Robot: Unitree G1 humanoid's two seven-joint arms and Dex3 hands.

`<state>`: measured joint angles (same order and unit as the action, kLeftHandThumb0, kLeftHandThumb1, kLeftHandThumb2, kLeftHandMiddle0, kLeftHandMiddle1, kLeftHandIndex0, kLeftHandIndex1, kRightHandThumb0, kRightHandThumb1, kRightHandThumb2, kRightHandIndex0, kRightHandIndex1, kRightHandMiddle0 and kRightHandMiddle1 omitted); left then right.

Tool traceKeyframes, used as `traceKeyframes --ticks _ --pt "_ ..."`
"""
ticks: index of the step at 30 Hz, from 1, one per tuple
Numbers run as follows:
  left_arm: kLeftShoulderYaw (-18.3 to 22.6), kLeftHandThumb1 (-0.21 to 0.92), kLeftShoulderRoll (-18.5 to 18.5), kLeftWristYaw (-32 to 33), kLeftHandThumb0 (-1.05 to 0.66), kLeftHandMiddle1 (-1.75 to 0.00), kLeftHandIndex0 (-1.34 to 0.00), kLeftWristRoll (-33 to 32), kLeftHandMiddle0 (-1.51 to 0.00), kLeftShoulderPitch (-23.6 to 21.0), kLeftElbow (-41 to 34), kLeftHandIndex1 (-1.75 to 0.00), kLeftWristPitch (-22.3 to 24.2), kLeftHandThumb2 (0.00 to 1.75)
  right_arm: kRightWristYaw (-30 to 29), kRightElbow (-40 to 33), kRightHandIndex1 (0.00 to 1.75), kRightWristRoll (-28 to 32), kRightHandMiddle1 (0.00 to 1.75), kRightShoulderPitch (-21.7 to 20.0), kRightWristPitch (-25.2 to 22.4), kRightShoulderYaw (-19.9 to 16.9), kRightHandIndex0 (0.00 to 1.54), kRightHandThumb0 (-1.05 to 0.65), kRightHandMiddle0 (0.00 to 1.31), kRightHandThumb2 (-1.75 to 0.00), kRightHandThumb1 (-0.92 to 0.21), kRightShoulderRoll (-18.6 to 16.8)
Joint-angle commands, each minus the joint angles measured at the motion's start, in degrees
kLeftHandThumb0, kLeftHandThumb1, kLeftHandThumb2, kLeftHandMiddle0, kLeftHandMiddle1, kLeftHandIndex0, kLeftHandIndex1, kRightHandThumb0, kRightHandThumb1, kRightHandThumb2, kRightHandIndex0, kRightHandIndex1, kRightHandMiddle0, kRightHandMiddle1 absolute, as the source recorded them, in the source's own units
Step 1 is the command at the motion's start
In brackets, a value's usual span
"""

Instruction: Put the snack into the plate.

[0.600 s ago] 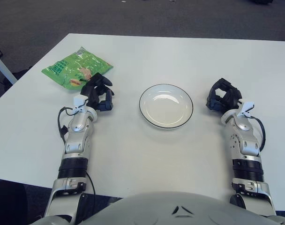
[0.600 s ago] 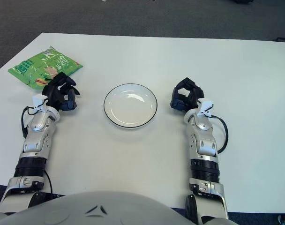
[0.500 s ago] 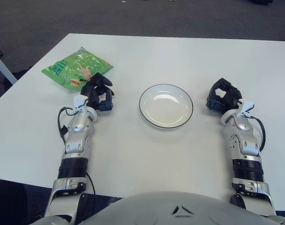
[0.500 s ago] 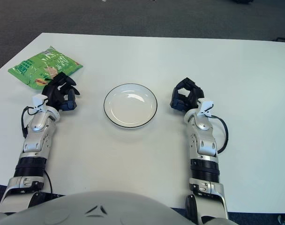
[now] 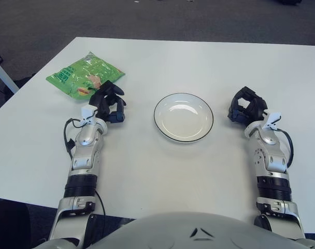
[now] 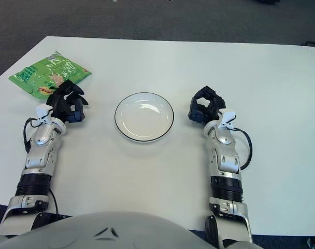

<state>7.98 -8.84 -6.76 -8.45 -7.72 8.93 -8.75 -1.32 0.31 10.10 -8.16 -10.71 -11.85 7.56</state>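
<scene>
Nearest, on the smooth white surface (image 5: 162, 171): left hand (image 5: 108, 102) and right hand (image 5: 245, 108), black fingers loosely curled, holding nothing, flanking a round, glossy white plate (image 5: 183, 117) with a thin dark rim. Farther left, just beyond the left hand: crinkly green snack (image 5: 83, 75) bag lying flat, near corner hidden behind the fingers, contact impossible to judge.
</scene>
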Motion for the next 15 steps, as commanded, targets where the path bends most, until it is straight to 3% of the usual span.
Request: traceKeyframes --ticks 1,15 --pt "-0.3 0.23 2.2 -0.1 -0.01 -1.75 -0.56 0.0 -0.57 7.3 3.9 -1.75 0.5 1.43 0.0 2.3 1.75 0.4 1.75 6.5 -1.6 0.0 1.31 -0.49 0.64 -1.35 -0.29 -2.4" --pt "-0.2 0.23 2.2 0.4 -0.01 -1.75 -0.55 0.5 -0.57 7.3 4.0 -1.75 0.4 1.43 0.1 2.3 1.75 0.5 1.75 6.4 -1.8 0.0 1.31 -0.49 0.64 -1.35 -0.29 -2.4"
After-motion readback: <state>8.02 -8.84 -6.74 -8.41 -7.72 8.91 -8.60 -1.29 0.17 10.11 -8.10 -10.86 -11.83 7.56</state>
